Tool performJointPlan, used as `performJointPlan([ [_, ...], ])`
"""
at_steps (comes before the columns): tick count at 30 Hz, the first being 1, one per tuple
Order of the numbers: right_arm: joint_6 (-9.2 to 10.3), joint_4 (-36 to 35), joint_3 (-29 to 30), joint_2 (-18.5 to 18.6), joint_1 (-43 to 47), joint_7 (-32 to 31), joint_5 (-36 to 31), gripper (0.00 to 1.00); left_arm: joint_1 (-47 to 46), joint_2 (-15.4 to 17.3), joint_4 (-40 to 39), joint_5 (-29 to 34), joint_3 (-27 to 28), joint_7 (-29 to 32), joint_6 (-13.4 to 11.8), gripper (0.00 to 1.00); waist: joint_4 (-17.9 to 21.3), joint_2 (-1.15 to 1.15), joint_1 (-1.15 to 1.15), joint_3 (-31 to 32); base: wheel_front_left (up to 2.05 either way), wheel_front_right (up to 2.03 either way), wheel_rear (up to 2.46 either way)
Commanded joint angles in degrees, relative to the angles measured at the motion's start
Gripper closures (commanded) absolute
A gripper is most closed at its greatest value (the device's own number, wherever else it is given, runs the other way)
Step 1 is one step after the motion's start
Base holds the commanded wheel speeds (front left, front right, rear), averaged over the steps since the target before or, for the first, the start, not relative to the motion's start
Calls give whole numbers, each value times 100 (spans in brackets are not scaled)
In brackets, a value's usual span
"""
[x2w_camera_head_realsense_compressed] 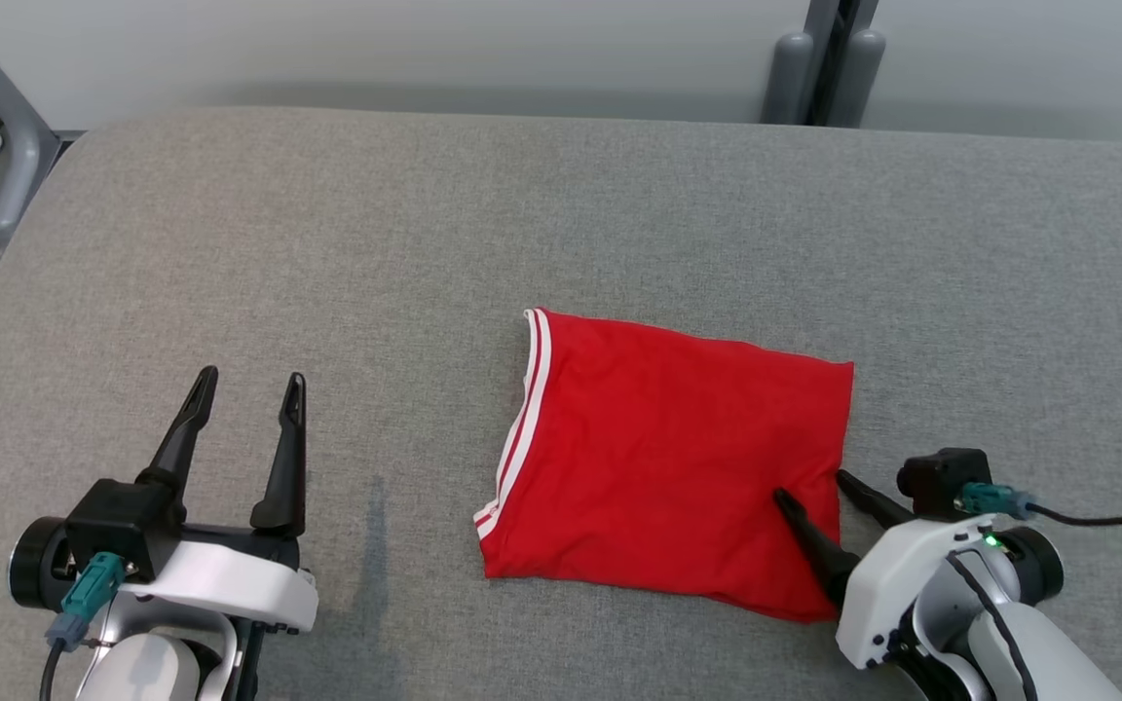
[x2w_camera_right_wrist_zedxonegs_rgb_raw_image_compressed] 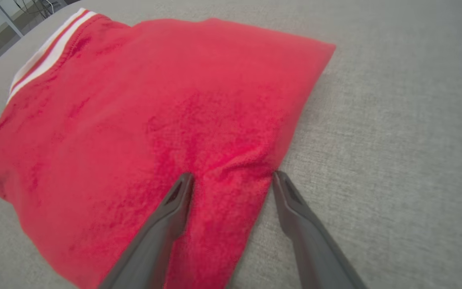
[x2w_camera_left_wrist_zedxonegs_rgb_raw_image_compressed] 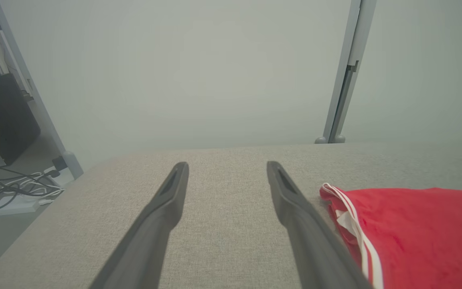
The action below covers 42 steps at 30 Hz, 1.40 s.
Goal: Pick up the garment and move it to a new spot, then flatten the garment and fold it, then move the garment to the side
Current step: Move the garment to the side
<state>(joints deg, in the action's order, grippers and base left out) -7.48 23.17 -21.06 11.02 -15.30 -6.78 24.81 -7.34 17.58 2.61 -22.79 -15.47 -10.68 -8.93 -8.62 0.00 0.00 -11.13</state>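
Folded red cloth garment [x2w_camera_head_realsense_compressed: 668, 458], white-striped hem [x2w_camera_head_realsense_compressed: 520, 428], flat on grey woven tabletop [x2w_camera_head_realsense_compressed: 327, 243], 4 o'clock of centre. Right gripper [x2w_camera_head_realsense_compressed: 811, 485] spread wide, empty, straddling garment's 4 o'clock edge. Left gripper [x2w_camera_head_realsense_compressed: 252, 377] spread, empty, 8 o'clock. Likely side-move: pinch all layers, drag low, keep fold.

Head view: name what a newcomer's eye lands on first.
The folded red garment with white-striped trim stands out, lying right of centre on the grey padded surface. The right gripper sits at its near right edge, jaws open astride that edge. The left gripper rests apart at lower left, jaws open.
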Motion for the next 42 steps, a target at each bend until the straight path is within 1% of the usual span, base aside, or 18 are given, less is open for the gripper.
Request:
performJointPlan([
  [1, -3, 233, -91, 3, -161, -22, 90, 0, -116, 15, 43, 5, 12, -48, 29, 0, -33, 0, 0, -51, 0, 0, 0],
  [2, -3, 356, -146, -12, -227, -18, 120, 22, -140, 9, 62, 5, 4, -57, 33, 0, -36, 0, 0, -59, 0, 0, 0],
  [3, -3, 471, -201, -32, -277, -20, 174, 56, -161, 5, 77, 3, -1, -67, 32, 0, -37, 0, 0, -67, 0, 0, 0],
  [4, -3, 572, -265, -40, -321, -43, 217, 100, -178, 0, 95, 0, -4, -82, 35, 0, -36, 0, 0, -68, 0, 0, 0],
  [9, 0, 694, -426, 63, -575, 100, 354, 100, -181, 4, 184, -20, 4, -121, 8, 0, 10, 0, 0, -32, 0, 0, 0],
  [12, -1, 541, -454, 217, -641, 159, 288, 100, -177, 34, 210, -18, 27, -139, -11, 0, 112, 0, 0, 14, 0, 0, 0],
  [16, -1, 133, -511, 509, -480, 91, 117, 100, -105, 96, 180, -30, 57, -140, -38, 0, 396, 0, 0, 57, 0, 0, 0],
  [17, -1, 133, -511, 509, -480, 91, 117, 100, -105, 96, 180, -30, 57, -140, -38, 0, 396, 0, 0, 57, 0, 0, 0],
  [20, -1, -282, -456, 754, -291, -24, -37, 100, -53, 136, 124, -28, 68, -101, -64, 0, 722, 0, 0, 63, 0, 0, 0],
  [25, -1, -1065, -250, 1109, 16, -298, -293, 100, -91, 294, -23, 38, 91, 4, -106, 0, 1409, 0, 0, -13, 0, 0, 0],
  [28, 0, -1503, -82, 1259, 155, -469, -415, 100, -156, 378, -166, 83, 98, 104, -116, 0, 1827, 0, 0, -123, 0, 0, 0],
  [29, -1, -1745, 54, 1329, 218, -541, -490, 100, -209, 443, -242, 114, 76, 159, -104, 0, 2051, 0, 0, -198, 0, 0, 0],
  [33, -1, -2136, 223, 1436, 183, -585, -567, 100, -330, 559, -384, 181, 46, 295, -90, 0, 2463, 0, 0, -370, 0, 0, 0],
  [35, -1, -2258, 293, 1516, 30, -569, -598, 100, -377, 644, -449, 237, 23, 375, -78, 0, 2645, 0, 0, -471, 0, 0, 0],
  [36, -1, -2258, 293, 1516, 30, -569, -598, 100, -377, 644, -449, 237, 23, 375, -78, 0, 2645, 0, 0, -471, 0, 0, 0],
  [37, -1, -2306, 378, 1593, -161, -509, -593, 100, -468, 697, -516, 282, 0, 452, -56, 0, 2787, 0, 0, -579, 0, 0, 0],
  [38, 0, -2290, 422, 1623, -262, -468, -594, 100, -516, 712, -541, 300, -33, 489, -35, 0, 2841, 0, 0, -638, 0, 0, 0],
  [42, -1, -1978, 630, 1750, -763, -203, -462, 100, -738, 772, -632, 391, -140, 615, 23, 0, 2985, 0, 0, -884, 0, 0, 0],
])
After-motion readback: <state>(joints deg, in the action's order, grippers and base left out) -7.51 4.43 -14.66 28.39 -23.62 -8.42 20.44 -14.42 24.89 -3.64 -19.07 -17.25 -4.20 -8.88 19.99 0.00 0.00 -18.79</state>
